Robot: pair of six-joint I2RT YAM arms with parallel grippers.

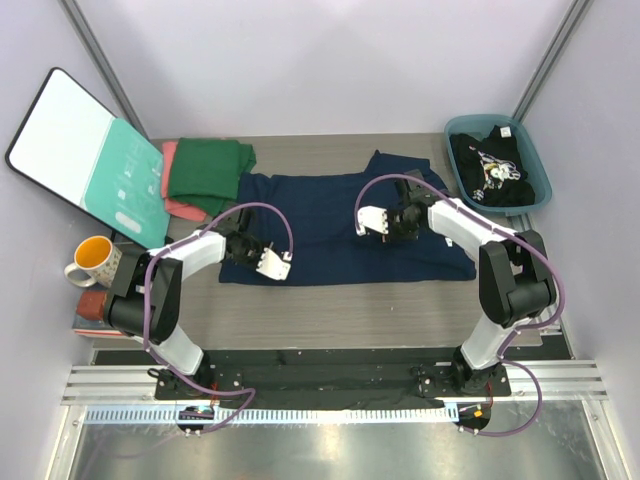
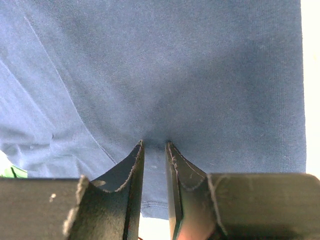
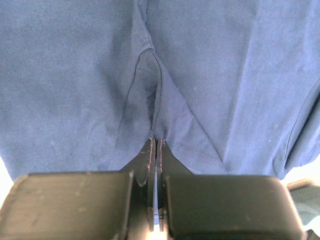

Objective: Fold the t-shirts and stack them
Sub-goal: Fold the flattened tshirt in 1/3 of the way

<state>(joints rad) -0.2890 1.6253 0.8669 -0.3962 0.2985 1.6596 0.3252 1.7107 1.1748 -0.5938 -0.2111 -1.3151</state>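
The navy blue t-shirt (image 1: 330, 215) lies spread across the middle of the table. My left gripper (image 1: 274, 264) is at its near left hem. In the left wrist view the gripper (image 2: 154, 142) has its jaws a narrow gap apart, tips down on the navy cloth (image 2: 175, 65). My right gripper (image 1: 368, 222) is over the shirt's right half. In the right wrist view the gripper (image 3: 156, 140) is shut on a puckered fold of the navy cloth (image 3: 225, 75). The dark green t-shirt (image 1: 208, 165) lies folded on the salmon-pink one (image 1: 168, 172) at back left. The black printed t-shirt (image 1: 490, 168) sits in a basket.
A teal basket (image 1: 538, 170) stands at the back right. A teal-and-white board (image 1: 85, 150) leans at the back left. A yellow mug (image 1: 90, 262) stands on a book (image 1: 92, 312) at the left edge.
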